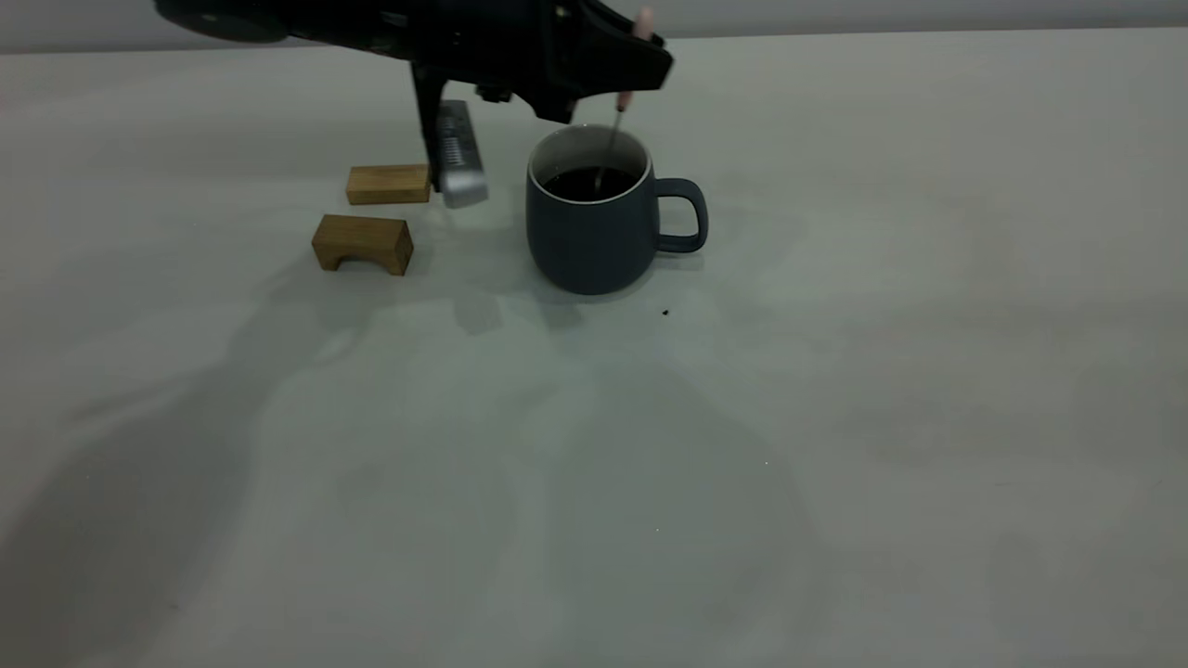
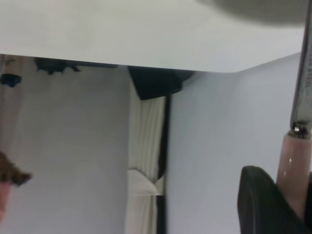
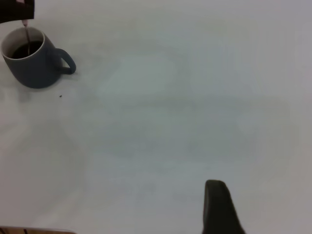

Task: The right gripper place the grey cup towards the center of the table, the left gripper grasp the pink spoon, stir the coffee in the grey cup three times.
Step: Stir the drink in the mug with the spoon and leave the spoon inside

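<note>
The grey cup [image 1: 594, 232] stands upright near the table's middle with its handle to the right, and dark coffee [image 1: 585, 183] fills it. My left gripper [image 1: 640, 57] hovers just above the cup's rim, shut on the pink spoon [image 1: 616, 130]. The spoon hangs almost straight down, its metal end dipped in the coffee. In the left wrist view the pink handle [image 2: 292, 165] is pinched at my left gripper [image 2: 295, 187]. My right gripper [image 3: 263, 209] is far off to the side of the cup [image 3: 34, 68] and open; only one black finger [image 3: 217, 202] shows.
Two brown wooden blocks [image 1: 388, 184] [image 1: 362, 243] lie left of the cup, under the left arm. A tiny dark speck [image 1: 665, 313] sits in front of the cup. The pale table [image 1: 835, 417] stretches wide to the right and front.
</note>
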